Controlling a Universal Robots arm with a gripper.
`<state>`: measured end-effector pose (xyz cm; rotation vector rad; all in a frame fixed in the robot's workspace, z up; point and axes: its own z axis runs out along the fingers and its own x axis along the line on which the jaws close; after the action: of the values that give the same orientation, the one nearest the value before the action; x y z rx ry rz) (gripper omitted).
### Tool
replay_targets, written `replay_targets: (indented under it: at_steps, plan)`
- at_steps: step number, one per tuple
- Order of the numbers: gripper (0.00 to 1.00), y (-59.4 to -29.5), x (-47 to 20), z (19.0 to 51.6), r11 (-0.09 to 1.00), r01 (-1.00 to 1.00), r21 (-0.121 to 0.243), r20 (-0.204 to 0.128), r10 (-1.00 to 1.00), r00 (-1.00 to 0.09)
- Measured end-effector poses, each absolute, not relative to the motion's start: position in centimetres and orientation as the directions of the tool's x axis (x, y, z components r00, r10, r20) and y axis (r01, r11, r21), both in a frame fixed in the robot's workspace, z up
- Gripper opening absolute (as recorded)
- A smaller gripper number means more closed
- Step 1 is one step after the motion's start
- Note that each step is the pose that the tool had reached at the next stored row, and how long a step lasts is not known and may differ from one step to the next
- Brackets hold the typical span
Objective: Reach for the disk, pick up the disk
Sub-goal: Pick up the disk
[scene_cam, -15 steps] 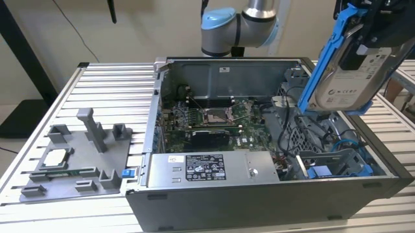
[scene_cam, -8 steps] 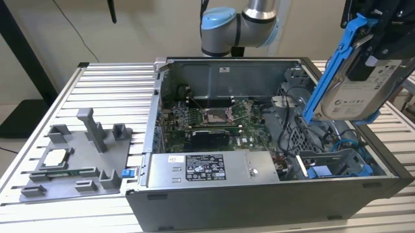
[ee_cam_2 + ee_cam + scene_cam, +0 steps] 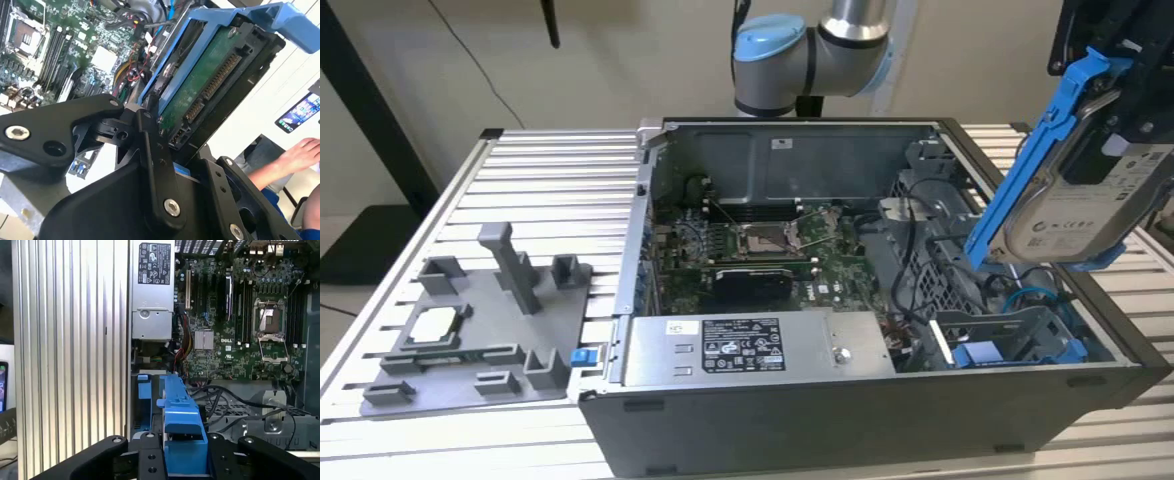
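Observation:
The disk (image 3: pixel 1070 205) hangs tilted on edge above the open computer case, at the exterior view's right. It is silver with a white label and a bright blue carrier frame. My gripper (image 3: pixel 1121 140) is shut on it from above. In the second wrist view the disk (image 3: pixel 210 82) shows its green circuit board and connector, held between the black fingers (image 3: pixel 152 150). In the first wrist view the blue carrier edge (image 3: pixel 181 427) sits between the gripper's (image 3: pixel 182 462) two black linkages.
Below stands the open case (image 3: pixel 854 420), holding the motherboard (image 3: pixel 767 245), a grey power supply box (image 3: pixel 747 350) and a blue drive bay (image 3: pixel 1014 345). A grey fixture plate (image 3: pixel 480 330) lies on the slatted table (image 3: pixel 534 180). A person's hand (image 3: pixel 300 155) is nearby.

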<state>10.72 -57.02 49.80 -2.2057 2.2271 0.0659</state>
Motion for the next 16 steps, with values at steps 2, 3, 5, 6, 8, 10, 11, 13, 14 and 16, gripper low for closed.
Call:
replay_targets:
  at_steps: [2, 3, 5, 6, 8, 10, 11, 13, 14, 16]
  plan:
    - [0.00, -57.2, 11.2, 49.6, 0.009, -1.000, 0.025, -0.034, -0.999, -0.010]
    - [0.00, -57.4, 11.4, 49.5, 0.009, -1.000, 0.025, -0.034, -0.999, -0.010]
    - [0.00, -57.6, 11.7, 49.3, 0.009, -1.000, 0.025, -0.034, -0.999, -0.010]
    - [0.00, -57.8, 11.8, 49.2, 0.009, -1.000, 0.025, -0.034, -0.999, -0.010]
    - [0.00, -58.1, 12.0, 48.9, 0.009, -1.000, 0.025, -0.034, -0.999, -0.010]
    - [0.00, -58.4, 12.0, 48.7, 0.010, -1.000, 0.025, -0.034, -0.999, -0.011]
    - [0.00, -58.5, 12.0, 48.5, 0.010, -1.000, 0.024, -0.034, -0.999, -0.011]
    - [0.00, -58.6, 12.0, 48.2, 0.010, -1.000, 0.023, -0.034, -0.999, -0.010]
    - [0.00, -58.6, 12.0, 48.0, 0.010, -1.000, 0.022, -0.034, -0.999, -0.010]
    - [0.00, -58.6, 11.9, 47.6, 0.010, -1.000, 0.021, -0.034, -0.999, -0.010]
